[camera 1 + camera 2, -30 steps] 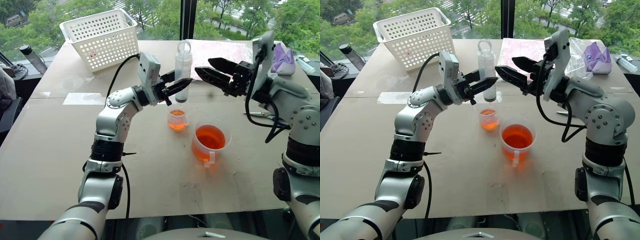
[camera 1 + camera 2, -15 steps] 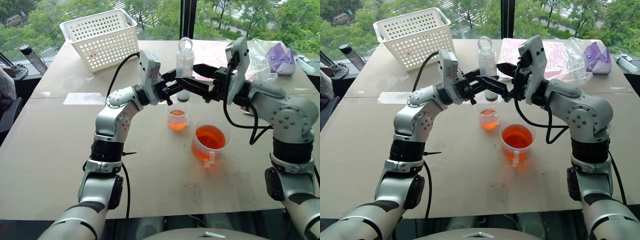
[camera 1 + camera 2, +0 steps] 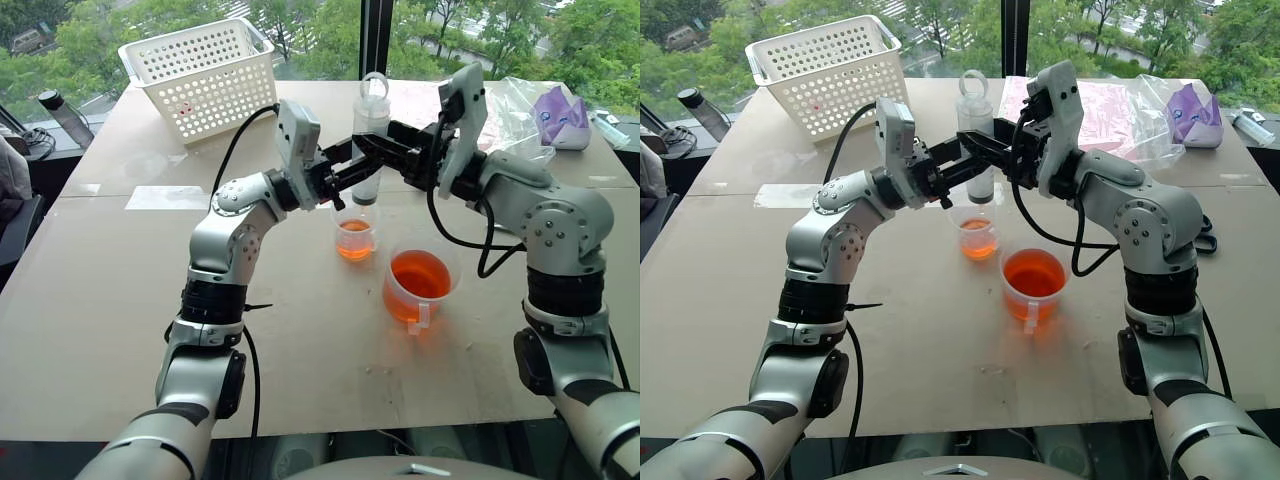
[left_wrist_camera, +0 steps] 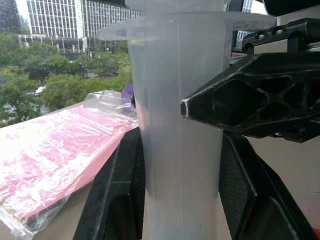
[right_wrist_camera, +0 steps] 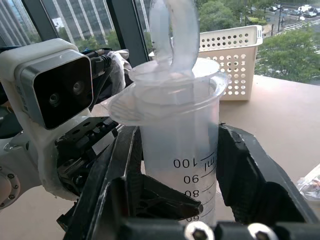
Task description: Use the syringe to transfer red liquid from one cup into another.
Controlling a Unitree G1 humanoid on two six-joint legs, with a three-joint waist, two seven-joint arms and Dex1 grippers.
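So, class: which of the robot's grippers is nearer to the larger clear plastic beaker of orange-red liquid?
Right. The right gripper reaches in from the beaker's side; the left gripper holds the syringe above the smaller cup, farther away.

The syringe (image 3: 368, 135) — a thick translucent whitish barrel with printed graduations and a ring-topped plunger — stood upright, clamped between the fingers of the left gripper (image 3: 362, 172), with the right gripper (image 3: 378, 148) straddling its barrel just below the flange. Directly beneath its tip sat the smaller clear cup (image 3: 355, 234), holding a shallow layer of red liquid (image 3: 354, 243). The larger beaker (image 3: 417, 286) — spouted, with a side handle — stood just beside that cup, below the right gripper, about half full.
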